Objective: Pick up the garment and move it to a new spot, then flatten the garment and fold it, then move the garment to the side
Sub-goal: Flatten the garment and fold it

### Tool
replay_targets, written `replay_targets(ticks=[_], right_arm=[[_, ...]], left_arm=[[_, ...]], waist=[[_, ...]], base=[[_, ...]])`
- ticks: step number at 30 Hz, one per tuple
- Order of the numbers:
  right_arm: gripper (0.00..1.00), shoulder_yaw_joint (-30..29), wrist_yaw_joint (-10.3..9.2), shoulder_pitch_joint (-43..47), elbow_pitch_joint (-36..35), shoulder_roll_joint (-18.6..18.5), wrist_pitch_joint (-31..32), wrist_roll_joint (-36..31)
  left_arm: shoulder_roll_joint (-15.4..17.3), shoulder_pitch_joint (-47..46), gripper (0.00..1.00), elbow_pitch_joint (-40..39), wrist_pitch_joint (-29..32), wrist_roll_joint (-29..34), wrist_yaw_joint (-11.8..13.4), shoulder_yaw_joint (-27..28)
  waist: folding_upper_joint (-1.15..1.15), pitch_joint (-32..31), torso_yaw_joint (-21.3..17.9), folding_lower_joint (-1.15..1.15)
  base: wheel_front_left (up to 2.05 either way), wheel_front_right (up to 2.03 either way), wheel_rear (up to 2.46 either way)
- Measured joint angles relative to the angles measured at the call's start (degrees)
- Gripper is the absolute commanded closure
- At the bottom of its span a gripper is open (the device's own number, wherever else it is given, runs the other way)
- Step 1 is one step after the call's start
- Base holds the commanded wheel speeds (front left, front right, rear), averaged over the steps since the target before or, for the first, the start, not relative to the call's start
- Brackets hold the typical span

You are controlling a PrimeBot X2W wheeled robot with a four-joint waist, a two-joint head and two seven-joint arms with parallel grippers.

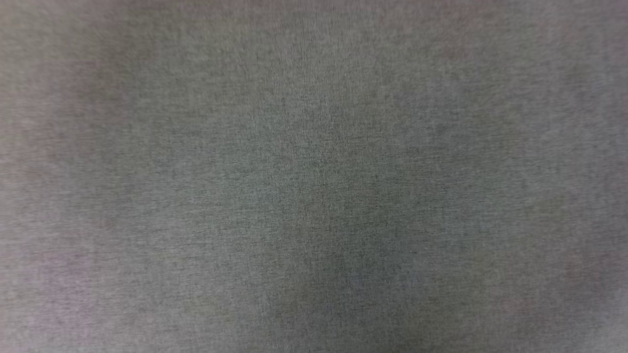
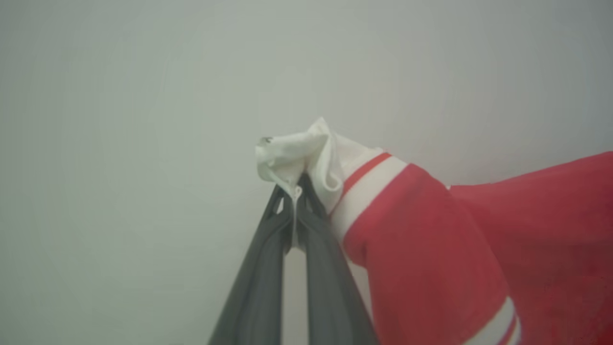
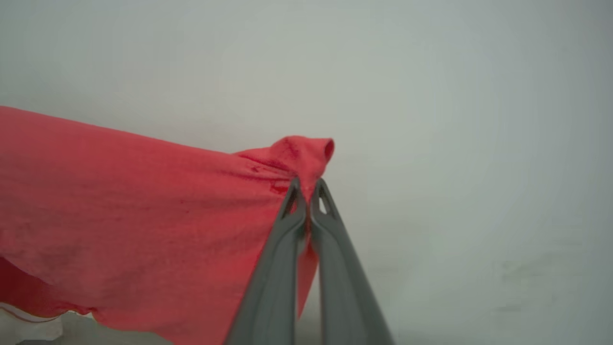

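Note:
The garment (image 2: 431,239) is a red T-shirt with white sleeves and red-and-white striped trim, held up and stretched between both grippers. In the left wrist view my left gripper (image 2: 297,188) is shut on a bunched white sleeve edge, and the red body hangs off to the right of the fingers. In the right wrist view my right gripper (image 3: 308,188) is shut on a pinched fold of the garment's red cloth (image 3: 143,215), which spreads away to the left. The chest lettering is hidden.
A plain pale grey surface (image 3: 455,143) lies behind the garment in both wrist views. In the head view there is a blurred grey woven-looking surface (image 1: 314,176).

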Motion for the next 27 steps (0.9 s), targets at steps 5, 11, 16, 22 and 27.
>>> replay_targets(ticks=[5, 11, 16, 22, 27], right_arm=[[1.00, 3.9, 0.00, -0.8, 3.5, 0.8, -1.6, 2.7], [1.00, 8.2, -0.01, -0.9, 6.8, 0.9, -2.0, 7.0], [1.00, 12.2, -0.01, 3.0, 7.8, 0.2, -2.3, 10.5], [1.00, 18.0, 0.00, 16.2, 5.1, -2.7, -3.8, 14.8], [1.00, 21.1, 0.01, 31.3, 0.3, -5.1, -4.4, 18.5]], left_arm=[[-0.5, 0.0, 1.00, 3.3, -1.6, -0.7, -0.9, -0.4], [-1.8, 2.8, 1.00, 7.1, -3.7, -2.5, -2.6, -0.8], [-2.9, 8.3, 1.00, 8.9, -5.1, -5.2, -3.6, -0.3], [-3.5, 22.8, 1.00, 7.3, -5.6, -9.0, -4.2, 0.9], [-3.2, 41.5, 1.00, 0.5, -5.6, -10.7, -3.5, 3.6]], waist=[[0.00, 3.4, 0.0, 0.00], [0.00, 5.0, 0.8, 0.00], [0.00, 2.9, 1.5, 0.00], [0.00, -3.1, 2.2, -0.01], [0.00, -9.6, 2.9, -0.01]], base=[[0.00, 0.00, 0.00], [0.00, 0.00, 0.00], [0.00, 0.00, 0.00], [0.00, 0.00, 0.00], [0.00, 0.00, 0.00]])
